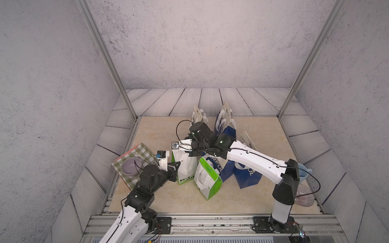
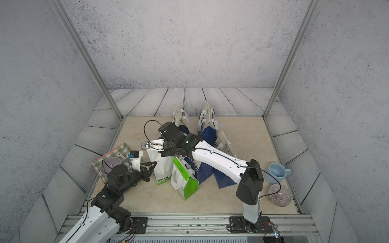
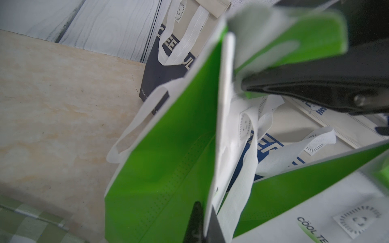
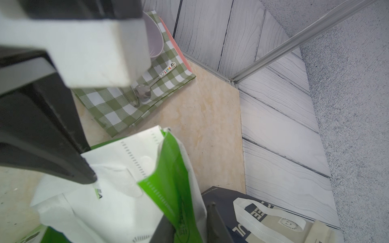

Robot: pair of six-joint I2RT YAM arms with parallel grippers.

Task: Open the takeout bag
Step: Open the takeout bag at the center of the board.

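Green-sided takeout bag: left claw clamped on one wall; close your parted right claw on the opposite rim, spread gently.

The left arm reaches in from the lower left of both top views, its left gripper held level with fingers pinched together. The right arm arches over from the lower right, its right gripper pointing down with fingers slightly parted.

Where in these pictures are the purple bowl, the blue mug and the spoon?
purple bowl (image 1: 128, 167): a top view, on its inner floor.
blue mug (image 2: 276, 172): a top view, on the inside of the cup.
spoon (image 4: 143, 92): right wrist view, on its metal bowl end.
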